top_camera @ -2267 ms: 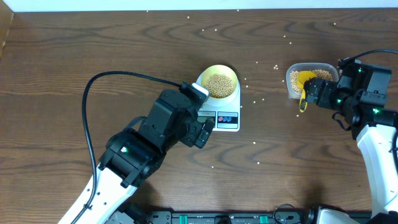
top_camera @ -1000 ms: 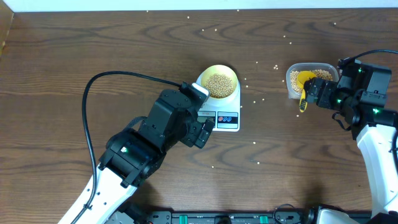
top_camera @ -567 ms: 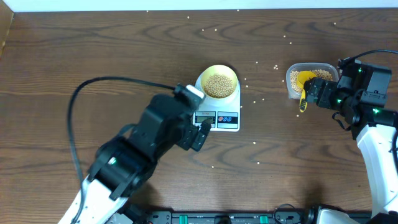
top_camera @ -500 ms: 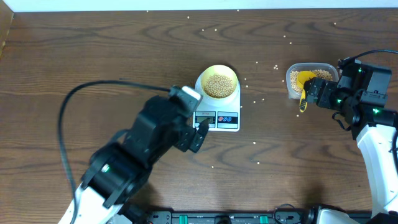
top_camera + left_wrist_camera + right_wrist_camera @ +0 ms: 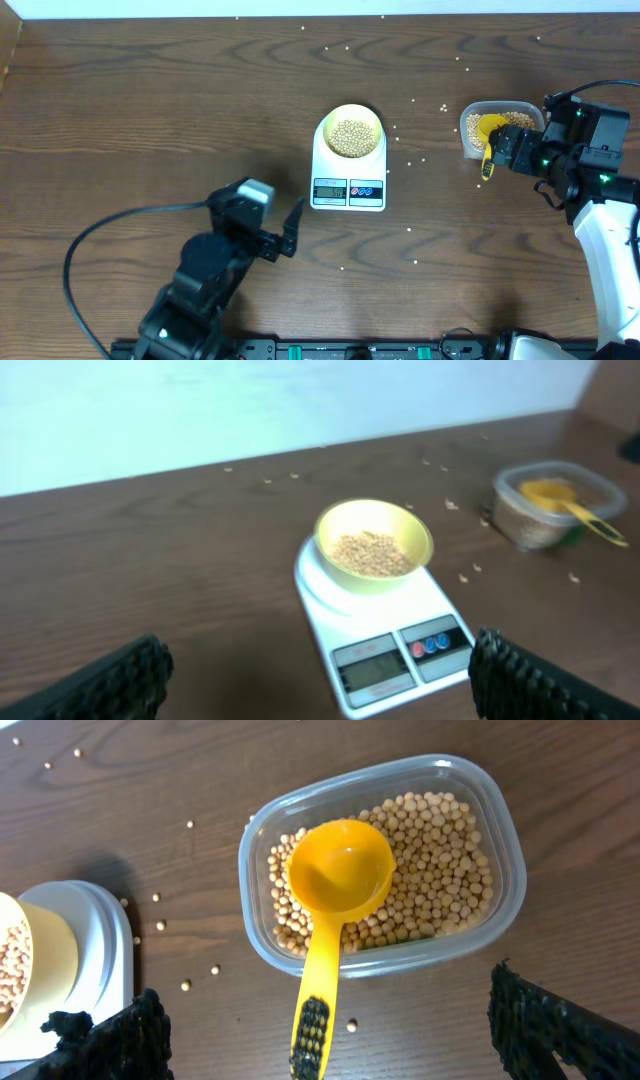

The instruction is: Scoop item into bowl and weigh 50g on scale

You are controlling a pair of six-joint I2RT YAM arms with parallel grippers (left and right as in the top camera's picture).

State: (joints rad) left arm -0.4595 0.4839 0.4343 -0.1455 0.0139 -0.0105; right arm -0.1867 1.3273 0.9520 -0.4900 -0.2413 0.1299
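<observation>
While the bowl (image 5: 353, 113) of beans (image 5: 352, 137) sits on the scale (image 5: 348, 172) at centre frame, the left gripper (image 5: 288, 235) (lower left) and the right gripper (image 5: 497, 158) both gape wide, empty.

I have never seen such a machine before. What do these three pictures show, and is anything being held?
It is a robot with two arms at a wooden table. One picture looks down from above. The other two come from a camera on each wrist, so the dark shapes at their bottom corners are its fingers. A white scale carries a pale-yellow bowl of beans. At the right, a clear tub holds more beans and a yellow scoop. A few loose beans lie scattered. The left gripper and right gripper are open, holding nothing.
</observation>
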